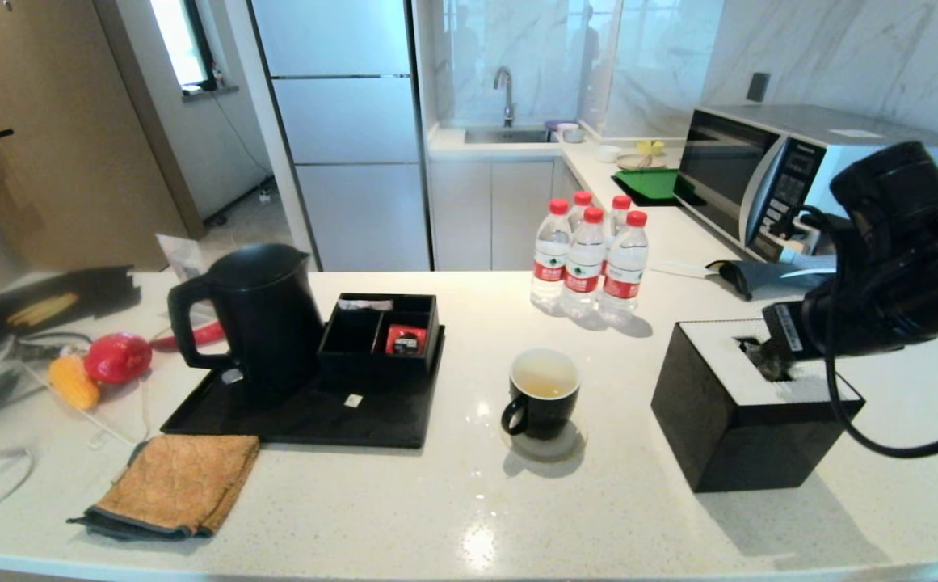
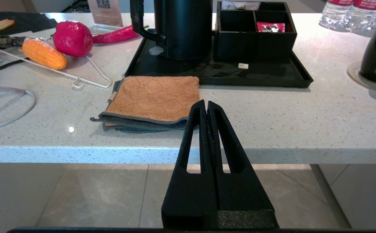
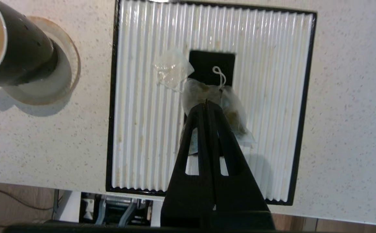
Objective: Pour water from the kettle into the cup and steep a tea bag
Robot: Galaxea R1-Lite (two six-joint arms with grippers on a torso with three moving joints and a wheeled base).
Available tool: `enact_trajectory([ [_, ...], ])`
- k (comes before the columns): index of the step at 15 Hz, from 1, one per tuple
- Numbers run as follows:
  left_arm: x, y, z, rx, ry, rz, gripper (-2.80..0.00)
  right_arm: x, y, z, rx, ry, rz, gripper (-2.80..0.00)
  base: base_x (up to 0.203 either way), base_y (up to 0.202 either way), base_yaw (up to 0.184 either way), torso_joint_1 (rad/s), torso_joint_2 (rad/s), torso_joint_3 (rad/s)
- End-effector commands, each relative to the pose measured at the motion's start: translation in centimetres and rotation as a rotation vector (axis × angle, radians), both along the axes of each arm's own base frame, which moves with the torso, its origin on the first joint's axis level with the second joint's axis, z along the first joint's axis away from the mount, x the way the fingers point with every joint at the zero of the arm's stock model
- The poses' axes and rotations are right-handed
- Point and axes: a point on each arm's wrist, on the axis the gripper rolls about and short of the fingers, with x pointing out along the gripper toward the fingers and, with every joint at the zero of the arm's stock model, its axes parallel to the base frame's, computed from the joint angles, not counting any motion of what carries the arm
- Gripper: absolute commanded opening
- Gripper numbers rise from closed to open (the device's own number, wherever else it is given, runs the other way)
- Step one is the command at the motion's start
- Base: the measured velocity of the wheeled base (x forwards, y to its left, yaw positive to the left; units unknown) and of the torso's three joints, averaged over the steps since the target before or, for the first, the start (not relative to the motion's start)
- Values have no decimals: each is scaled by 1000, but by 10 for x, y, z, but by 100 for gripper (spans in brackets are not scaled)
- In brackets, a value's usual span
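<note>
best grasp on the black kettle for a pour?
Grip the tall matte black kettle by the vertical bar of its big loop handle. It stands upright on the black tray, handle facing the robot's left, so probably approach level from that side.

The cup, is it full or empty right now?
Partly filled: the cup holds pale yellowish water below its white rim.

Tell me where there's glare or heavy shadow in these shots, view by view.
Head view: glare spots on the counter near its front edge, and the tissue box throws a soft shadow toward the front. Left wrist view: one small bright spot on the counter by the cloth. Right wrist view: the cup shadows its coaster.
</note>
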Motion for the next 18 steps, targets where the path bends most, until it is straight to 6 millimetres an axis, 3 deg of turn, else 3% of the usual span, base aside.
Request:
enact_trajectory([
  [1, 0, 0, 0, -1, -1, 0, -280, -4, -1, 6, 2, -22, 1, -280, 0, 0, 0, 0, 0, 0],
  [7, 0, 0, 0, -1, -1, 0, -280, -13, -6, 14, -11, -44, -29, -280, 0, 0, 0, 0, 0, 0],
  [18, 0, 0, 0, -1, -1, 0, -280, -3, -12, -5, -54, 15, -82, -280, 0, 0, 0, 0, 0, 0],
])
